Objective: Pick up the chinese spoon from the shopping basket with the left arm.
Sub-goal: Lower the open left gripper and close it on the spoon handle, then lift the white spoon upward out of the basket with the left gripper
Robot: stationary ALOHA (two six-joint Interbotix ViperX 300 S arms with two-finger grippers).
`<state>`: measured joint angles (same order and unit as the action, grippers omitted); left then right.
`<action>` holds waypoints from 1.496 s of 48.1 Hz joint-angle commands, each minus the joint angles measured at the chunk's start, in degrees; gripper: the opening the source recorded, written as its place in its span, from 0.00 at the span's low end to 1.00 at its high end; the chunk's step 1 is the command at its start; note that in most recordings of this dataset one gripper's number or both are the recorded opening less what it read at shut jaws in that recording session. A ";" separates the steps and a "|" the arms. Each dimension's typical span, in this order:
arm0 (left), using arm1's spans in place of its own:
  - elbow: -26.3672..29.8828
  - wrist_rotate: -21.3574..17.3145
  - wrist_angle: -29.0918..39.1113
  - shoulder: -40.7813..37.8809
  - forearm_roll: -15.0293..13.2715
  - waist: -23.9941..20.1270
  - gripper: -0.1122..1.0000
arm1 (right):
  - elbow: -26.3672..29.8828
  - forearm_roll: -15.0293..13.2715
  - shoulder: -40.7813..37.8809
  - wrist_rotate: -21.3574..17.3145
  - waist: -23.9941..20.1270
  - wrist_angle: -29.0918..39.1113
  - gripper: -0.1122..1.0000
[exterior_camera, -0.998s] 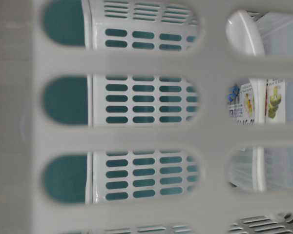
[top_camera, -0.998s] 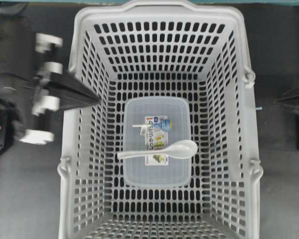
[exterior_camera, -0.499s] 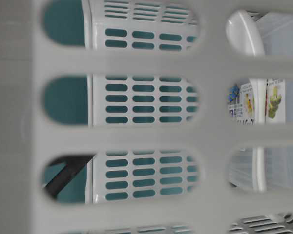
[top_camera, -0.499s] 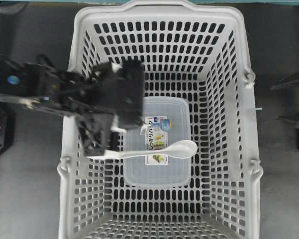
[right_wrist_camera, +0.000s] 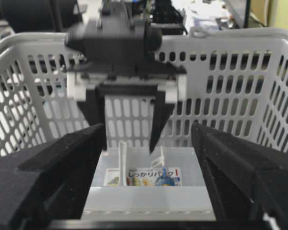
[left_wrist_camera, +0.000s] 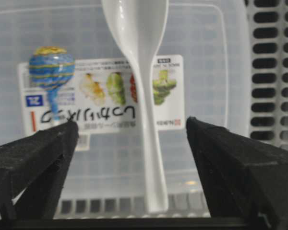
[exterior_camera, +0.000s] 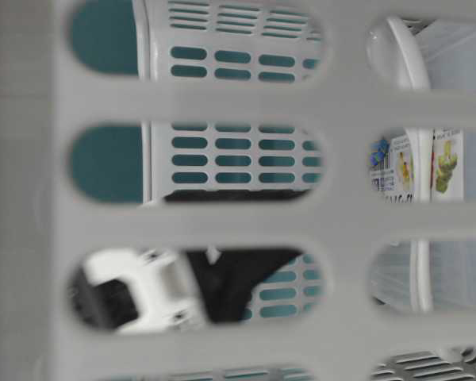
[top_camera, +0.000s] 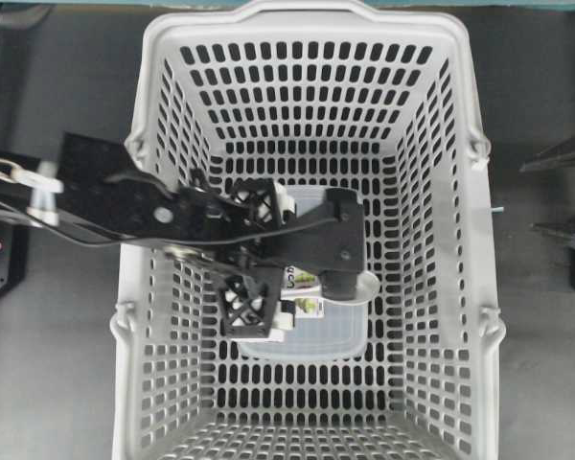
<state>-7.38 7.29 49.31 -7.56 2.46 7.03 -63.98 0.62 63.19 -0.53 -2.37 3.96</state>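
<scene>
The white chinese spoon [left_wrist_camera: 143, 72] lies on a clear lidded food box [top_camera: 311, 342] on the floor of the pale grey shopping basket [top_camera: 307, 21]. In the overhead view only its bowl [top_camera: 366, 288] shows past the arm. My left gripper [top_camera: 280, 261] is down inside the basket, open, its lattice fingers [top_camera: 247, 303] on either side of the spoon's handle. In the left wrist view the left gripper [left_wrist_camera: 130, 123] straddles the handle without touching it. My right gripper [top_camera: 559, 192] is open and empty outside the basket's right wall.
The box carries a printed label [left_wrist_camera: 103, 93]. The right wrist view looks over the basket rim [right_wrist_camera: 230, 36] at the left gripper's fingers [right_wrist_camera: 158, 117] hanging above the box. The table-level view looks through the slotted wall [exterior_camera: 222, 218] at the spoon [exterior_camera: 397, 48].
My left arm has swung from outside the basket's left wall over the rim and lowered onto the box, now covering the spoon's handle. The spoon, the box and the right arm have not moved.
</scene>
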 commanded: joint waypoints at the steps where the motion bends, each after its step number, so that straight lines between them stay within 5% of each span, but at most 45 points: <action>1: 1.85 0.35 -0.26 -1.14 0.18 1.05 0.88 | 1.23 0.18 -0.35 0.00 0.09 -0.53 0.73; 35: -0.53 5.01 -4.31 -6.33 0.18 1.23 0.84 | 0.62 0.18 -0.26 0.00 0.09 -1.76 0.73; 44: -0.88 5.10 -4.31 -6.06 0.18 1.32 0.65 | 0.53 0.09 -0.26 0.00 0.09 -2.02 0.73; 53: 0.18 5.10 -4.31 -5.54 0.18 1.23 0.22 | 0.53 0.09 -0.26 0.00 0.09 -2.46 0.73; 63: 4.48 5.01 -1.23 -2.20 0.18 1.23 0.22 | 0.53 0.18 0.00 0.00 0.09 -2.81 0.73; 72: 12.66 4.83 8.70 0.62 0.18 1.23 0.21 | 0.18 0.18 0.62 0.00 0.09 -2.81 0.73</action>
<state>0.44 12.22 53.79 -9.76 2.46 8.26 -64.25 0.62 63.90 -0.53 -2.37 1.67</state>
